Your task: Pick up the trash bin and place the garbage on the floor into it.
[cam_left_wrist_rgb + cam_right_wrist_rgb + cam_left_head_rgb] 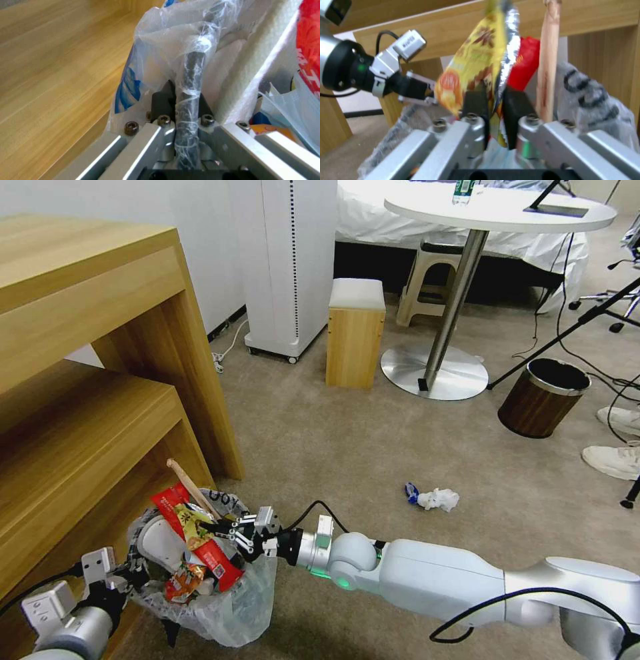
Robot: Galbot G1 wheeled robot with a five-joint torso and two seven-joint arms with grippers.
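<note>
Our left gripper [186,100] clamps the trash bin [227,607] rim while our right gripper [495,105], directly above its mouth, pinches the snack packet [473,62].

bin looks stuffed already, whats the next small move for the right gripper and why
Probably open the right gripper and let go: it is pinching the yellow snack packet right over the trash bin, which the left gripper holds by its bagged rim. A white tissue lies on the carpet.
</note>
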